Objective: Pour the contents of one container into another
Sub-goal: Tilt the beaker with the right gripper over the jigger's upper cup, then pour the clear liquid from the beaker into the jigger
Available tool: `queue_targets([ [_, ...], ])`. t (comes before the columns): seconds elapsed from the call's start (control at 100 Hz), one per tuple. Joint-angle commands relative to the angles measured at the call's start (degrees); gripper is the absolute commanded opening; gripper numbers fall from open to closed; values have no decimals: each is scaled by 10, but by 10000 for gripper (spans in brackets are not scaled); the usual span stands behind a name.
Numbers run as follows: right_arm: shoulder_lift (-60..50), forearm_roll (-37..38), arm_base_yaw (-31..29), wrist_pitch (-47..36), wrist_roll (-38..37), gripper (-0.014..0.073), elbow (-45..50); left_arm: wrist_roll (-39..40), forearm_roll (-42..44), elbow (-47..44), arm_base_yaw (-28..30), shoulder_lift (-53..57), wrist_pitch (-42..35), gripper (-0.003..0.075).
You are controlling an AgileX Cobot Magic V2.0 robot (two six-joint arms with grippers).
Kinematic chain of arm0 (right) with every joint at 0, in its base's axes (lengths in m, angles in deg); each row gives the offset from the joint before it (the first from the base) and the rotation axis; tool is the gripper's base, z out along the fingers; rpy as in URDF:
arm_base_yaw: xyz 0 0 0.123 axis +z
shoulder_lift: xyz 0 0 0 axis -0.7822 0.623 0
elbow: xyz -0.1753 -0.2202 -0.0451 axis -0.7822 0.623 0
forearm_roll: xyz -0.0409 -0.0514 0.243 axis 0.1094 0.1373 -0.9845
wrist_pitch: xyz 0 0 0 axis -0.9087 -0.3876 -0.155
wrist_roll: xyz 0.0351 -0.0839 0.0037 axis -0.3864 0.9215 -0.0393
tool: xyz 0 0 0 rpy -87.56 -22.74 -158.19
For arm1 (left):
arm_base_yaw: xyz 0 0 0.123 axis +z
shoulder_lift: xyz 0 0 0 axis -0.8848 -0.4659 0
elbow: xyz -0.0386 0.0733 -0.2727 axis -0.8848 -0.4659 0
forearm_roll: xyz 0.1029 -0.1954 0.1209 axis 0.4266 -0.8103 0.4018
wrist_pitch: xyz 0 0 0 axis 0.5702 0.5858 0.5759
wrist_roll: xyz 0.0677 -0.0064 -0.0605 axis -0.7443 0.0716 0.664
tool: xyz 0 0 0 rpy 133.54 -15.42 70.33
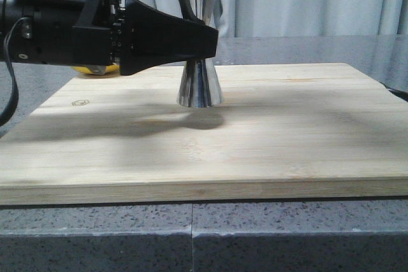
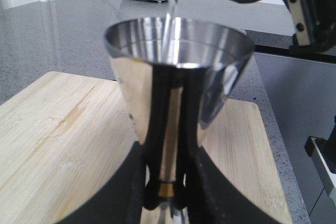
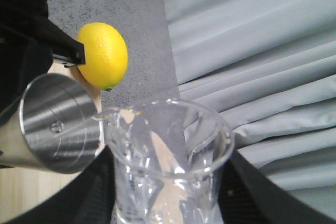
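Our left gripper (image 2: 165, 195) is clamped on the waist of the steel jigger (image 2: 176, 77), which is held upright above the wooden board (image 1: 287, 132). Our right gripper (image 3: 168, 203) grasps the glass beaker (image 3: 168, 166), tipped with its lip just over the jigger's rim. A thin stream of clear liquid (image 2: 170, 19) runs into the cup, so we judge the pour underway but not finished (the level inside is hard to read). What remains, as we see it, is emptying the beaker and righting it. A lemon (image 3: 102, 56) lies behind on the counter.
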State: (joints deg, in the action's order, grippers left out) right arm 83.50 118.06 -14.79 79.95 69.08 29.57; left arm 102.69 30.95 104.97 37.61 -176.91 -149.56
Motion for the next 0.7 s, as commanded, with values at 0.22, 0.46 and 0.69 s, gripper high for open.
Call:
queue_targets([
  [0.22, -18, 25, 0, -30, 1, 193, -22, 6, -26, 12, -5, 26, -123, -19],
  [0.46, -18, 50, 0, -30, 1, 193, -22, 6, -26, 12, -5, 26, -123, -19],
  [0.69, -18, 67, 0, -29, 1, 193, -22, 6, -26, 12, -5, 26, -123, -19],
])
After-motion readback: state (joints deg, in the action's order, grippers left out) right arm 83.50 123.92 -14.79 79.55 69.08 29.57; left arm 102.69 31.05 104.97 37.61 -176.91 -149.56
